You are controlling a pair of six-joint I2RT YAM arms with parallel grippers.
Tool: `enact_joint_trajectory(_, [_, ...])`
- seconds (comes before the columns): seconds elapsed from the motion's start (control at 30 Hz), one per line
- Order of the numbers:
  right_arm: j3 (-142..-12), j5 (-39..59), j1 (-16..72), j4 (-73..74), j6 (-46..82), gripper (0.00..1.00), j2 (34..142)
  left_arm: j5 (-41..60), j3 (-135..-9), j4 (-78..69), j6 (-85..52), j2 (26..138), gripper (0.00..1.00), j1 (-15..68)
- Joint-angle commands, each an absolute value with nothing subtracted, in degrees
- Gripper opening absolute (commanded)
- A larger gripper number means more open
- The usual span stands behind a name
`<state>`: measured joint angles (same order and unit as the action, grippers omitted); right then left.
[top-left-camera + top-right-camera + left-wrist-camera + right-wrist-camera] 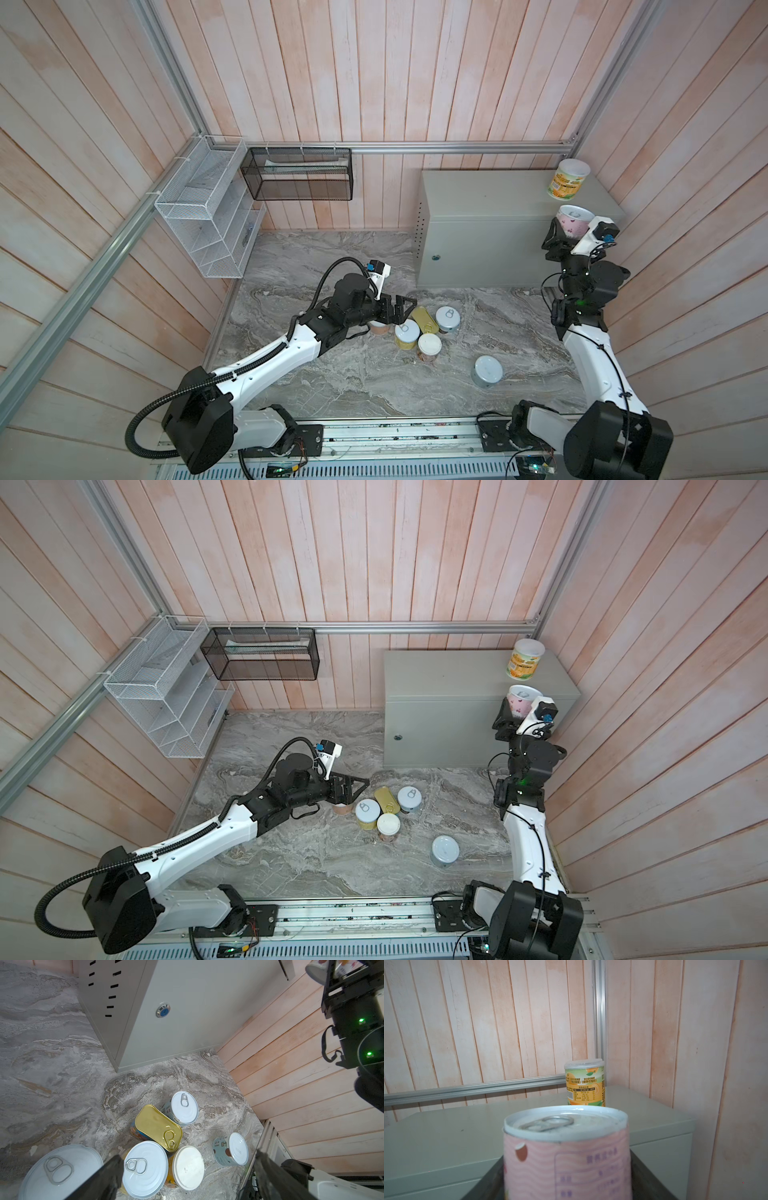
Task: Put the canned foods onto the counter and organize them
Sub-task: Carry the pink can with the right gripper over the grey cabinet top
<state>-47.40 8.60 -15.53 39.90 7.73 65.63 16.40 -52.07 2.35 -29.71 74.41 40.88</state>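
**Left arm.** The left end effector (pixel 406 311) hangs over the marbled slab (pixel 299 249), jaws wide apart and empty, above the left end of a cluster of tins. In the wrist view its fingers (pixel 101 1178) frame the yellow-labelled pull-tab tin (pixel 145 1169) and the white-lidded tin (pixel 188 1167). The rectangular gold-topped tin (pixel 158 1126) lies just beyond them, its long axis running slantwise away from the fingers. The peach-labelled tin (pixel 379 328) sits under the end effector's body. The blue-grey tin (pixel 447 319) is just beside the gold-topped one. A sixth tin (pixel 487 371) stands well apart, toward the right arm.

**Counter** (pixel 478 195). It sits at the back right. One orange-and-green tin (pixel 567 180) stands upright on its far right corner.

**Right arm.** The right end effector (pixel 571 236) is closed on the pink tin (pixel 566 1157), which is upright with its pull-tab up, at the counter's front right corner.

**Key relation.** Bare counter top lies straight ahead of this end effector, away from the arm's base. The orange-and-green tin is further along nearly the same line.

**Judgement.** The right arm is the nearer one, and a short advance and then a lowering should do. I cannot tell whether the tin's base sits above the front edge, because the wrist view crops it.
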Motion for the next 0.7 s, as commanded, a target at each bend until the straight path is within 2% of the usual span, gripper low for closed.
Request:
enact_joint_trajectory(0.0, [-50.9,10.8,-15.8,47.7,8.0,0.69,66.5,15.2,-53.0,3.3,-29.2,74.6,1.00,40.7])
enact_joint_trajectory(0.67, [-56.1,13.7,-15.9,52.7,10.0,0.70,73.1,13.0,-52.7,3.2,-29.6,76.0,1.00,40.7])
